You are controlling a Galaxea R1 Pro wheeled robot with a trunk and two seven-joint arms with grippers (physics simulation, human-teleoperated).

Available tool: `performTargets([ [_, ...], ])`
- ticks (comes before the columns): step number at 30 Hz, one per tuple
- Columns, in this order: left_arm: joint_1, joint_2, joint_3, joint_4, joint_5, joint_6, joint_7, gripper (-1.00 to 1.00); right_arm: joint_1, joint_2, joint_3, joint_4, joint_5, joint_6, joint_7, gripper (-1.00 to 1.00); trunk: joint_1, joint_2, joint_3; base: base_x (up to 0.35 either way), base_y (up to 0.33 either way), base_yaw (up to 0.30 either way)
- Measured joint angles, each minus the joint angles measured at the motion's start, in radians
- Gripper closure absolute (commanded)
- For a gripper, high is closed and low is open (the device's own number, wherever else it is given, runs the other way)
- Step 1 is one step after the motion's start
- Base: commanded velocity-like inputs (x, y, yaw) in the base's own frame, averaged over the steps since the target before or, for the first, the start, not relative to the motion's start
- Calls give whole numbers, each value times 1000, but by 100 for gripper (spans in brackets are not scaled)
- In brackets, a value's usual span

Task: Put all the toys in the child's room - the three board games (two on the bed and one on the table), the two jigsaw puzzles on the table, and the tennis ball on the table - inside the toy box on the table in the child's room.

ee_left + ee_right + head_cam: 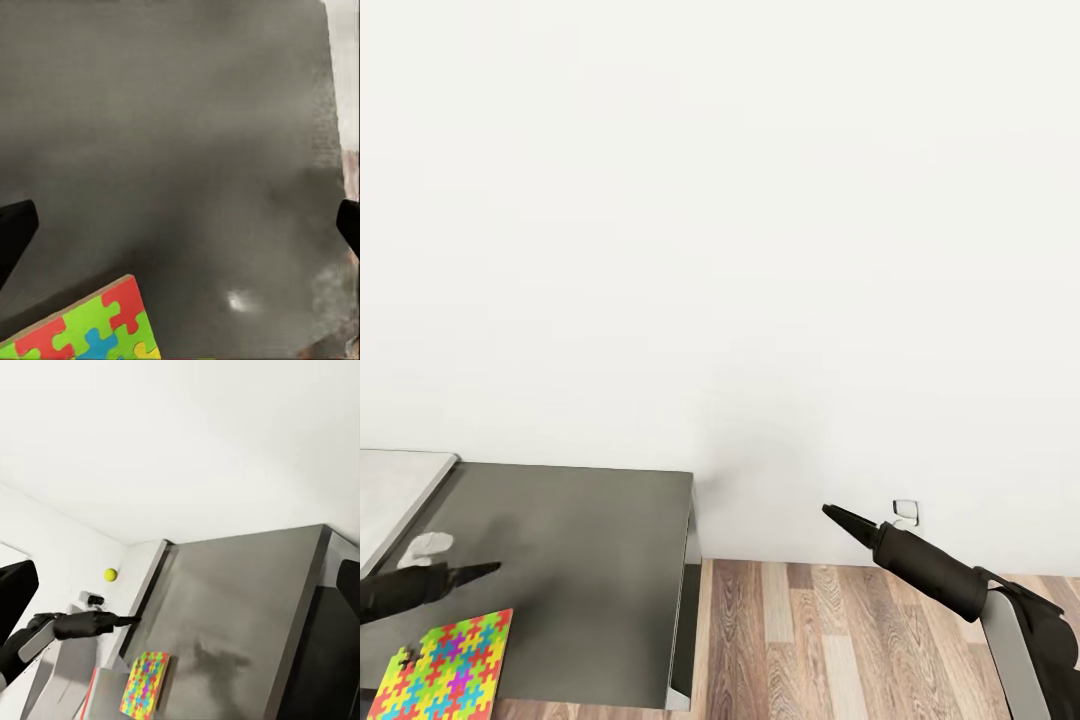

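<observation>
Left gripper (490, 569) hovering over grey table (590, 560), just beyond far edge of jigsaw puzzle (445, 670); fingers (15, 232) spread wide in left wrist view, holding nothing. Puzzle flat on table near its front edge. Right gripper (830, 512) over wood floor (840, 640) beside table, well apart, empty; finger spread: cannot tell. Tennis ball (110, 574) seen in right wrist view past table's far side.

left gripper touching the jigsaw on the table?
Apart. In the left wrist view the gripper is open, fingers at the frame's edges, with bare grey table separating them from the jigsaw puzzle corner.
</observation>
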Motion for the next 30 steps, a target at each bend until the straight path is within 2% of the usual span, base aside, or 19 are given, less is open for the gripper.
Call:
performTargets([
  [4, 0, -1, 34, -50, 38, 70, -49, -100, 0, 1, 0, 0, 1, 0, 0, -100, 0, 0, 0, 0, 0, 0],
  [8, 0, -3, 52, -84, 52, 120, -107, -100, 0, 1, 0, 0, 1, 0, 0, -100, 0, 0, 0, 0, 0, 0],
  [12, 1, -13, 57, -98, 58, 141, -228, -100, 0, 1, 1, 0, 1, 0, 0, -100, 0, 0, 0, 0, 0, 0],
  [15, 4, -30, 58, -101, 60, 140, -336, -100, 0, 2, 2, 0, 1, -4, 1, -100, 0, 0, 3, 0, 0, 0],
  [16, 5, -34, 58, -103, 60, 140, -348, -100, 0, 2, 2, 0, 1, -8, 1, -100, 0, 0, 4, 0, 0, 0],
  [20, 9, -50, 59, -122, 61, 148, -349, -100, 0, 2, 3, -1, 2, -44, 4, -100, 0, 0, 10, 0, 0, 0],
  [30, 10, -56, 59, -149, 63, 153, -349, -100, 0, 5, 5, -1, 2, -66, 4, -100, 0, 0, 26, 0, 0, 0],
])
